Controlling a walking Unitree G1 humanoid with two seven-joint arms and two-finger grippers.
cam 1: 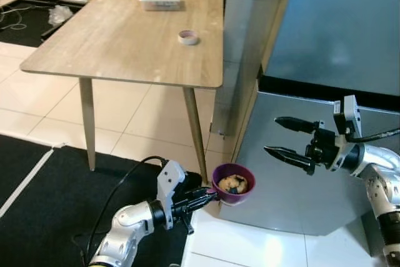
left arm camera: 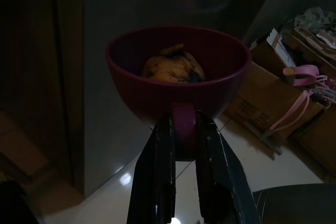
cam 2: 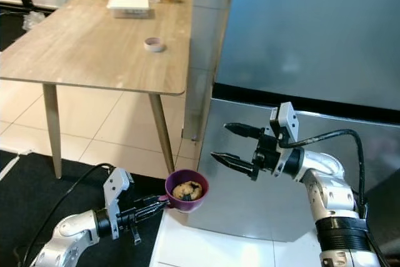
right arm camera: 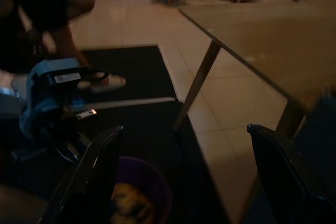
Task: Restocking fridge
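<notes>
Low at centre frame, the left gripper [cam 1: 203, 199] reaches forward from a bent arm, fingers clamped on the handle of a purple bowl [cam 1: 233, 184] holding food, just in front of the fridge [cam 1: 325, 92]. At right, the right gripper [cam 1: 286, 138] is raised, pointing left, fingers spread wide before the fridge door.
</notes>
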